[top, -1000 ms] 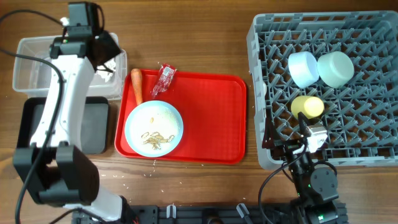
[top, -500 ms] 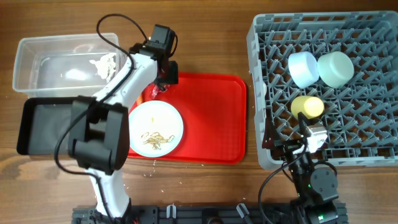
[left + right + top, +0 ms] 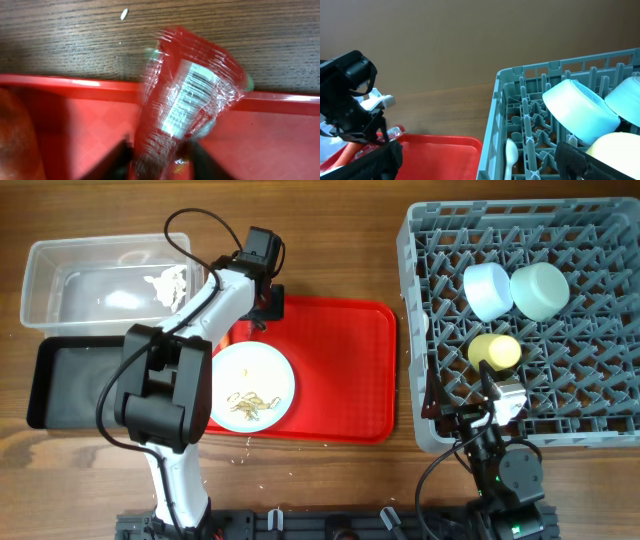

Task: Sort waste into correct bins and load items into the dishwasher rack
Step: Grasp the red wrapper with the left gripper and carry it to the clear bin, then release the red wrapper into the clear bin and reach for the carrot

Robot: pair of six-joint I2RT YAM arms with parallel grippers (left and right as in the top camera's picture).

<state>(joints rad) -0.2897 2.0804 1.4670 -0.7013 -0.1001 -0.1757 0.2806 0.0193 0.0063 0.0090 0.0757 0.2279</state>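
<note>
Wrapper (image 3: 187, 105) lies across the back rim of the red tray (image 3: 75, 85), top end out over the table (image 3: 225, 25), lower end inside the tray. My left gripper (image 3: 262, 298) is right over it at the tray's back-left corner, with a finger (image 3: 117, 161) on each side of the wrapper's lower end. The gap is narrow and the view is blurred, so I can't tell whether I've got a clamp on it. Carrot (image 3: 12, 135) is just left of the wrapper, on the tray. Plate (image 3: 250, 385) with scraps (image 3: 250, 402) sits at the tray's front-left. Tissue (image 3: 168, 280) is in the clear tub (image 3: 60, 270), at its right end, and the black tray (image 3: 70, 385) sits in front of the tub. One crumb (image 3: 124, 14) lies on the table behind the red tray. Right gripper (image 3: 477, 150) is spread wide with nothing in it, parked at the front-left corner of the rack (image 3: 420, 330). The rack holds the blue bowl (image 3: 488, 290), mint bowl (image 3: 540, 288), cup (image 3: 495, 350) and spoon (image 3: 510, 152).
</note>
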